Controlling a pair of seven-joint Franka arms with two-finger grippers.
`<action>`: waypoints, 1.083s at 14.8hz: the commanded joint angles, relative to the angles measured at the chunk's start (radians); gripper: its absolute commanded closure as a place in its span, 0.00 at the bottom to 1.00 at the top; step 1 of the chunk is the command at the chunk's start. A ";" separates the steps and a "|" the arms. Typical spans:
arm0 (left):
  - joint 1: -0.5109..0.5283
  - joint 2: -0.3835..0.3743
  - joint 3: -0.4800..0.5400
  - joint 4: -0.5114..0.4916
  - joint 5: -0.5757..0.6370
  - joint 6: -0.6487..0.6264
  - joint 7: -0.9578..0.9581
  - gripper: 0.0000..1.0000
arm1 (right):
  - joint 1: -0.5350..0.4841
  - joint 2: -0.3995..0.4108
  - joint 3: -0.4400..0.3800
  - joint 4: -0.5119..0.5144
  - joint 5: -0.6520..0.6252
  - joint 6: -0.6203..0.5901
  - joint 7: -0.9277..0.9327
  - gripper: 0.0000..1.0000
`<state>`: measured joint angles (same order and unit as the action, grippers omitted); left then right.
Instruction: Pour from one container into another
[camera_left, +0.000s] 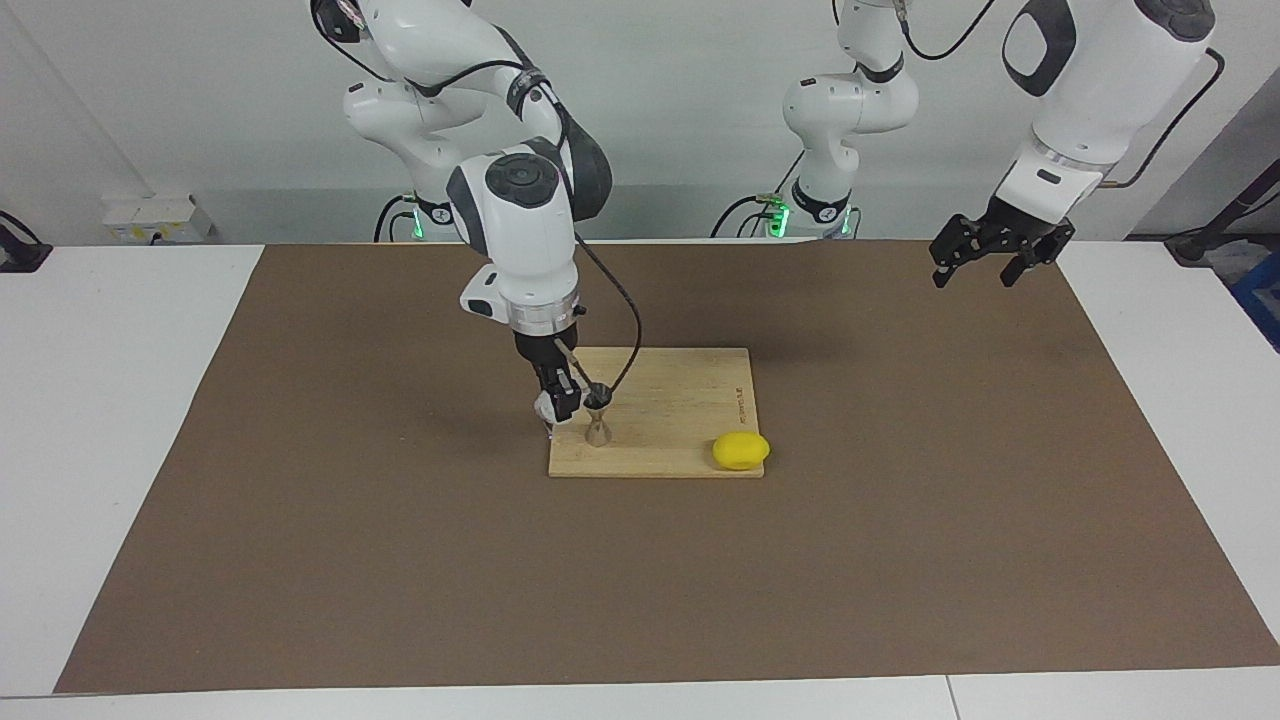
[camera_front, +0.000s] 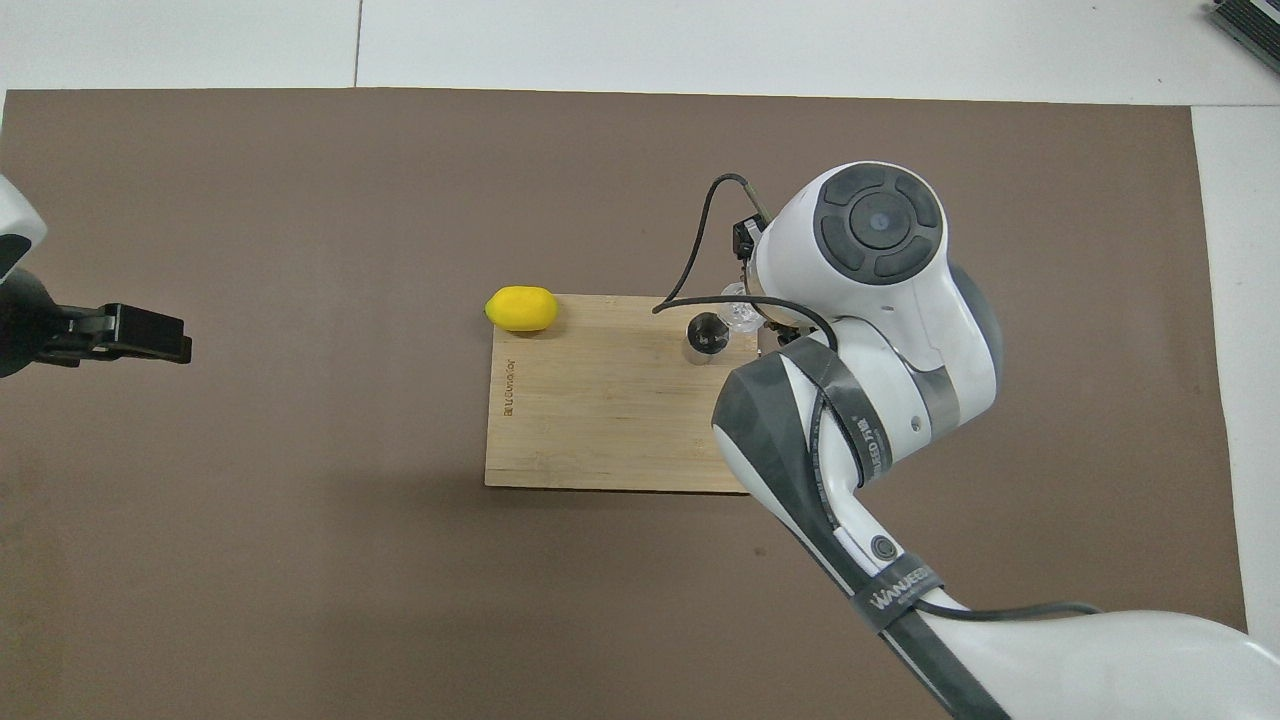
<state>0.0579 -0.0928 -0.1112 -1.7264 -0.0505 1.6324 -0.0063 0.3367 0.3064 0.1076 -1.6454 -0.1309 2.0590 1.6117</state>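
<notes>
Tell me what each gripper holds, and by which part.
The right gripper is shut on the glass cup, gripping its side wall, beside the jigger. The left gripper, open over the mat, holds nothing.

Around the cutting board (camera_left: 680, 400): jigger (camera_left: 598, 418) and right gripper (camera_left: 560, 405) crowding one corner, lemon (camera_left: 741, 451) blocking another; bare mat (camera_left: 900, 520) open elsewhere.

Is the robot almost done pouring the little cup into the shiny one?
Picking up is done: the right end effector is shut on the glass cup, up against the jigger's rim on the cutting board. The tipping is in hand. I can't see any liquid. Putting the cup down is left. The left end effector waits, open.
</notes>
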 joint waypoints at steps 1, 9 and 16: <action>0.039 0.048 -0.033 0.088 0.009 -0.063 0.019 0.00 | 0.030 0.000 0.001 0.012 -0.076 -0.020 0.025 1.00; 0.019 0.051 -0.019 0.102 0.049 -0.118 0.020 0.00 | 0.076 -0.009 0.004 -0.017 -0.242 -0.014 0.019 1.00; 0.034 0.056 -0.027 0.140 0.049 -0.151 0.037 0.00 | 0.081 -0.026 0.006 -0.056 -0.328 0.000 0.014 1.00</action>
<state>0.0752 -0.0507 -0.1298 -1.6189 0.0033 1.5124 0.0095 0.4190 0.3073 0.1079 -1.6607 -0.4138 2.0472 1.6118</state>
